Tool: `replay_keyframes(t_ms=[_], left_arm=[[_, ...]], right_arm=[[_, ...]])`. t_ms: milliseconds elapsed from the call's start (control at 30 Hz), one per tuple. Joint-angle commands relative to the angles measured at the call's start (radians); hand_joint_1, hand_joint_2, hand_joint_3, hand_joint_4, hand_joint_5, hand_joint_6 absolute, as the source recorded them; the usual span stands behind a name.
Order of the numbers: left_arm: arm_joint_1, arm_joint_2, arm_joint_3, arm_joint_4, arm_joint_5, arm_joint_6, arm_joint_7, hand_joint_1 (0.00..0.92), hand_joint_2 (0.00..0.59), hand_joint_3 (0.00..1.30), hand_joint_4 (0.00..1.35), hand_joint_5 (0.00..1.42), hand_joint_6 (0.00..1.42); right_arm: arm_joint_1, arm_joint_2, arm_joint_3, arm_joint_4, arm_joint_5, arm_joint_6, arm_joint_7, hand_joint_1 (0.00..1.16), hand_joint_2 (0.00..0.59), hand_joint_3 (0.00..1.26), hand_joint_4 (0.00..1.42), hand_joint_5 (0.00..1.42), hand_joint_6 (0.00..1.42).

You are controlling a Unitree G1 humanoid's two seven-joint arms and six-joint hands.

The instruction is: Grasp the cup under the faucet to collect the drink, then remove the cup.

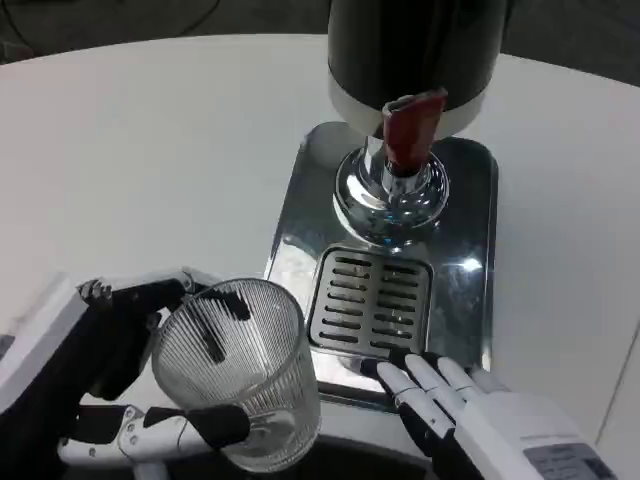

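Fingers [205, 425] of left hand [110, 385] wrapped round ribbed glass cup [238, 375], beside drip tray [365, 300], short of faucet [400, 150] | right hand [470, 410] fingers open, hovering near tray edge | cup: rigid, breakable, probably slick; grip mid-wall.

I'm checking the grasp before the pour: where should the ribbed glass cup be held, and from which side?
Best around the ribbed side wall, mid-height, from the robot's left, as the left hand grips the cup now. The cup stands upright with its mouth open upward, so a side wrap probably keeps the rim clear for the faucet and leaves the drip tray side free.
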Motion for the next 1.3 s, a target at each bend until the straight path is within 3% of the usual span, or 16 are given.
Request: replay_keyframes(t_ms=[33, 633, 1300], left_arm=[[-0.002, 0.002, 0.009, 0.000, -0.016, -0.022, 0.000, 0.460, 0.206, 1.06, 1.24, 1.42, 1.42], [-0.108, -0.015, -0.006, 0.060, 0.028, -0.011, 0.021, 0.457, 0.198, 1.06, 1.24, 1.42, 1.42], [-0.398, -0.011, -0.112, 0.299, 0.218, 0.010, 0.095, 0.452, 0.195, 1.06, 1.24, 1.42, 1.42]], right_arm=[[0.015, 0.008, -0.010, -0.017, 0.006, -0.008, 0.006, 0.35, 0.392, 0.06, 0.00, 0.00, 0.00], [0.029, 0.027, -0.055, -0.043, 0.041, -0.010, -0.006, 0.35, 0.392, 0.07, 0.00, 0.00, 0.00], [0.023, 0.044, -0.113, -0.021, 0.072, -0.048, -0.060, 0.35, 0.397, 0.07, 0.00, 0.00, 0.00]])
